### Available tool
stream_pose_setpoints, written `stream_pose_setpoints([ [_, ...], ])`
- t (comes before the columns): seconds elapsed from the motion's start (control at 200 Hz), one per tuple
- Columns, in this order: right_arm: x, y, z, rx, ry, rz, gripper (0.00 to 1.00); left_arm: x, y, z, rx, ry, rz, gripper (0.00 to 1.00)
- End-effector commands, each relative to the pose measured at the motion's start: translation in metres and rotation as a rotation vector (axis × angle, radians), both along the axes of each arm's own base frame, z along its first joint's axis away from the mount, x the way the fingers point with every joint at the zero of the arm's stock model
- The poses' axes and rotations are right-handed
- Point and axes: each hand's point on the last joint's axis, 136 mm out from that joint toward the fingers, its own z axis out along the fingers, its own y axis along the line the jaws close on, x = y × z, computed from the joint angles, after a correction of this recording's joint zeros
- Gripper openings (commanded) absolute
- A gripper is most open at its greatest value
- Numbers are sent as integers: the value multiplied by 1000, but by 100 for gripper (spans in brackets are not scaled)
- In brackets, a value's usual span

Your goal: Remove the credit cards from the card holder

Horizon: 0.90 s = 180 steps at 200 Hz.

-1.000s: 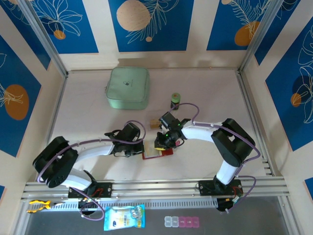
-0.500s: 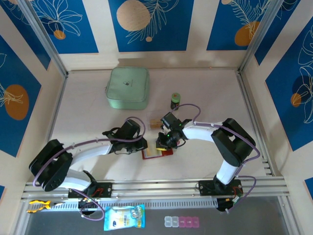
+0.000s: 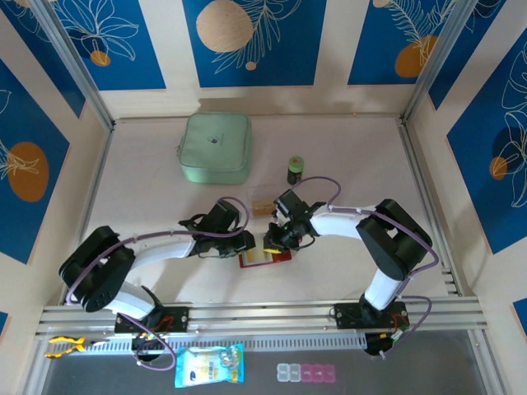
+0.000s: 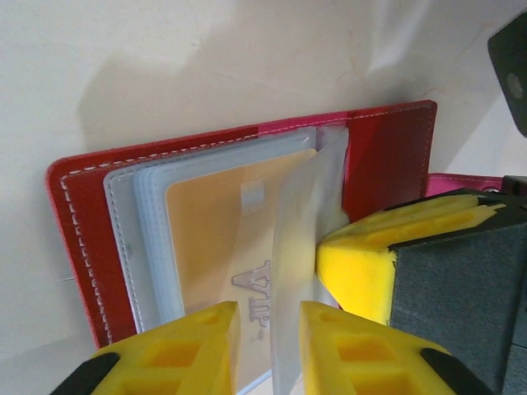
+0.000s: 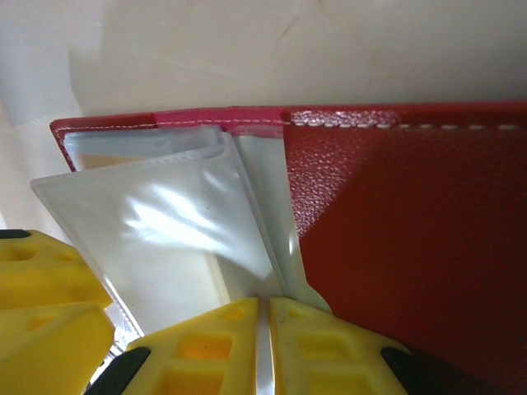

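One card holder [image 3: 265, 258] open flat, long axis left-right

I find the left gripper [image 3: 249, 243] and right gripper [image 3: 270, 242] crowding the card holder [image 3: 265, 258] from both sides, mint-green case [image 3: 216, 147] and green-capped bottle [image 3: 296, 170] behind, table [image 3: 362, 156] open rightward.

Card holder [image 3: 265, 257]: small red leather-like wallet with pale stitching, lying open and flat, inner side up. Its clear pockets [image 4: 123, 222] are fanned, with one leaf raised. Credit card [image 4: 210, 239]: orange-tan, marked "VIP", seated inside a clear pocket.
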Motion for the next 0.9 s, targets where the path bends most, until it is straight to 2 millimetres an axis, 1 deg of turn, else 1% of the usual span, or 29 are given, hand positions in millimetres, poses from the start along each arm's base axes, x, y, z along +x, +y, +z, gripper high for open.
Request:
stream_pose_setpoints([
  [0.0,-7,-5,-1,0,25,-9,14,2,-12,6,-35,3,-9,24],
  [0.195,-6,-5,4,11,16,-11,14,5,-23,11,-94,-3,-4,24],
  [0.325,-3,-11,17,16,-26,-22,14,8,-30,17,-116,-10,-6,23],
  [0.45,0,-23,30,26,-57,-45,14,9,-36,22,-110,-18,-13,23],
  [0.565,1,-35,40,44,-70,-67,15,8,-43,23,-94,-18,-27,23],
  [0.64,2,-42,47,52,-84,-78,15,8,-52,23,-90,-16,-43,21],
  [0.735,2,-50,54,63,-102,-91,15,7,-62,20,-77,-14,-64,16],
  [0.895,0,-61,61,72,-117,-107,14,5,-82,13,-65,-5,-100,15],
])
